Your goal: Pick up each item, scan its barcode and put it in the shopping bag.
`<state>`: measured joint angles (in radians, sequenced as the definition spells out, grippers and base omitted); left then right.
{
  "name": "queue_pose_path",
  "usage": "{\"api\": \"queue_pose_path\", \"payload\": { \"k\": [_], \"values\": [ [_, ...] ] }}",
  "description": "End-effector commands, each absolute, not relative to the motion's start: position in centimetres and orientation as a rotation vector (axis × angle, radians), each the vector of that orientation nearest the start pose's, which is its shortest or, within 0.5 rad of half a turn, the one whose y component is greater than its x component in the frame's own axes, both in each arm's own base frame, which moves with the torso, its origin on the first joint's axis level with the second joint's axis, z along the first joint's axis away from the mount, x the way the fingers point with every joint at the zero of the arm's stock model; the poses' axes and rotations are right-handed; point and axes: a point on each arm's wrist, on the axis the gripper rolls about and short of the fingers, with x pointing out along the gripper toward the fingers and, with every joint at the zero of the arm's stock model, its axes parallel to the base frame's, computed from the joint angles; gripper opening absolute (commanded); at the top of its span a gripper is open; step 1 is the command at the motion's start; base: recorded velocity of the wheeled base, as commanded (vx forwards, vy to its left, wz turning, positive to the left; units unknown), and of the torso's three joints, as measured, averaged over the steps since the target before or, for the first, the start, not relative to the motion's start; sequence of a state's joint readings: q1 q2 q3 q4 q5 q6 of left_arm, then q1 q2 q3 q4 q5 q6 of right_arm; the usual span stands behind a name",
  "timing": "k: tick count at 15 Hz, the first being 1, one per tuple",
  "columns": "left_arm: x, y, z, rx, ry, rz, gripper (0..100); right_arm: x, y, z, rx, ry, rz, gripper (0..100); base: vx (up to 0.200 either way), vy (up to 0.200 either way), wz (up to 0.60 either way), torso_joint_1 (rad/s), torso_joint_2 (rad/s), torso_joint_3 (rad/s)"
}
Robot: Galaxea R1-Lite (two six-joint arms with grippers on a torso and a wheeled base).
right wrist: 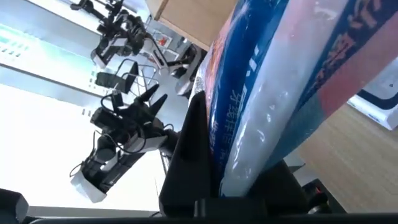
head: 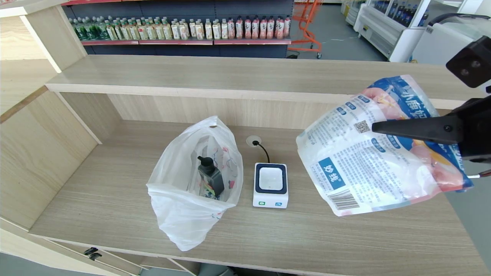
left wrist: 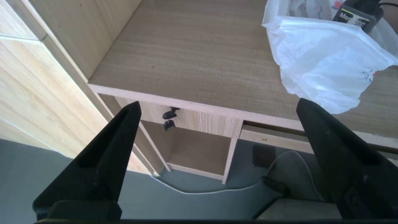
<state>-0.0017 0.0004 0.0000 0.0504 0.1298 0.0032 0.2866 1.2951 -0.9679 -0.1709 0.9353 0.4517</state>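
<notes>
Packet (head: pixel 368 153), large, soft printed plastic: held in the air at 3 o'clock of the scanner and tilted. Its barcode (head: pixel 342 200) sits at the packet's 7 o'clock corner and faces up toward the head camera. Status: picked up; judged not yet scanned, since it hangs well to one side of the scanner.

Left fingers (left wrist: pixel 106 162): spread wide with nothing between them, off the worktop's front edge at about 7 o'clock of the shopping bag.

Worktop (head: pixel 115 199): pale wood grain; carries the bag and the scanner.

Shopping bag (head: pixel 184 214): thin white plastic, mouth open upward, standing just beside the scanner at its 9 o'clock.

Pump bottle (head: pixel 210 178): dark, upright inside the bag. Status: judged finished.

Scanner (head: pixel 271 184): small white box with a dark-framed window facing up. Its cable (head: pixel 262 150) runs toward 12 o'clock into a hole in the worktop.

Right fingers (head: pixel 414 130): clenched on the packet, one on each face, at its 3 o'clock side.

Outstanding, by judgement:
- Turn the packet so the barcode faces the window.
- Bring it over the scanner.
- Carry it on toward 9 o'clock and drop it into the bag.

Whether more goods wait beyond the picture edges cannot be told.
</notes>
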Motion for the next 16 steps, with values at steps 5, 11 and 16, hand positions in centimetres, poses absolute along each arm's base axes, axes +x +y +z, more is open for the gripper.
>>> {"api": "queue_pose_path", "payload": {
  "k": [5, 11, 16],
  "values": [
    [-2.3, 0.3, 7.0, 0.006, 0.051, 0.13, 100, 18.7, 7.5, 29.2, 0.471, 0.446, 1.17, 0, 0.0, 0.0, 0.0, 0.0, 0.0, 0.0],
    [-2.3, 0.3, 7.0, 0.006, 0.051, 0.129, 100, 17.5, 8.2, 29.7, 0.537, 0.494, 1.21, 0, 0.0, 0.0, 0.0, 0.0, 0.0, 0.0],
    [-2.3, 0.3, 7.0, 0.006, 0.051, 0.129, 100, 17.4, 8.5, 29.6, 0.534, 0.502, 1.227, 0, 0.0, 0.0, 0.0, 0.0, 0.0, 0.0]
  ]
}}
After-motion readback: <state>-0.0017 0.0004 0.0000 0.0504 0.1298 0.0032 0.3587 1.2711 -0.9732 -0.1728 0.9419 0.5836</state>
